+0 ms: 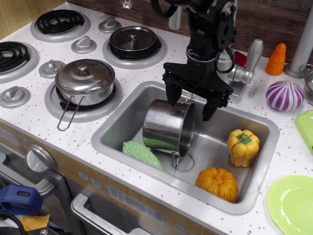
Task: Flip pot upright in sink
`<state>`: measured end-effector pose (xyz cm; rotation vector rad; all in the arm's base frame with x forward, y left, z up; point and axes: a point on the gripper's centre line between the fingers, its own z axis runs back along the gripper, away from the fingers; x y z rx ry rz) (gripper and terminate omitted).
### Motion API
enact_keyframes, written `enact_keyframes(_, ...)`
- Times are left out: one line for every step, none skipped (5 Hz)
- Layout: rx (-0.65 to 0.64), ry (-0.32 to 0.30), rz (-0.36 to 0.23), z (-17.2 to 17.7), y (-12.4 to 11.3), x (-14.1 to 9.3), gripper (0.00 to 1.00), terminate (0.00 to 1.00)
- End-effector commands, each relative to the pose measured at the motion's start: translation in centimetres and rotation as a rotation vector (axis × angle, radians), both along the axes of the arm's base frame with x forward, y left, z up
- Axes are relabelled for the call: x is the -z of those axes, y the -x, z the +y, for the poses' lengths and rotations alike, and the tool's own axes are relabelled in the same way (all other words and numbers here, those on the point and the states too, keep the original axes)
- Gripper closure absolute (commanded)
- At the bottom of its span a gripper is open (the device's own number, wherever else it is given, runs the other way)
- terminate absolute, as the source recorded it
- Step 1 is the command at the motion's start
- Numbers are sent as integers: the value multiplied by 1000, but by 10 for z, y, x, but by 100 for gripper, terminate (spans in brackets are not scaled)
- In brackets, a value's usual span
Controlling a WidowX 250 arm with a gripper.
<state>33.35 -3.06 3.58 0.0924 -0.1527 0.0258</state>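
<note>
The small shiny steel pot (166, 126) lies tilted on its side in the grey sink (122, 128), its open mouth facing right. One wire handle points up between my fingers and the other touches the sink floor near the drain mark. My black gripper (190, 105) hangs directly above the pot's rim. Its fingers (172, 98) are spread wide, one over the pot's top wall and the other to the right of the rim. I cannot tell whether they touch the pot.
In the sink lie a green vegetable (142, 154), a yellow pepper (243, 146) and an orange pumpkin (217, 183). The faucet (244, 66) stands behind it. A lidded steel pot (84, 81) and a dark-lidded pan (133, 41) sit on burners to the left. A purple onion (284, 95) lies at the right.
</note>
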Motion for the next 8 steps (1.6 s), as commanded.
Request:
enact_keyframes(0, 0, 0, 0, 0, 0, 0, 0)
enact_keyframes(10, -131, -20, -3, 1, 7, 0, 0)
enact_keyframes(23, -241, -30, -3, 3, 14, 0, 0)
enact_keyframes(34, -351, -46, -1, 3, 22, 0, 0)
enact_keyframes(47, -389, -62, 6, 5, 28, 0, 0)
enact_keyframes(65, -412, -68, 15, 7, 30, 0, 0)
enact_keyframes(79, -409, -79, 25, 9, 31, 0, 0)
enact_keyframes(70, -363, -132, 35, 8, 31, 100, 0)
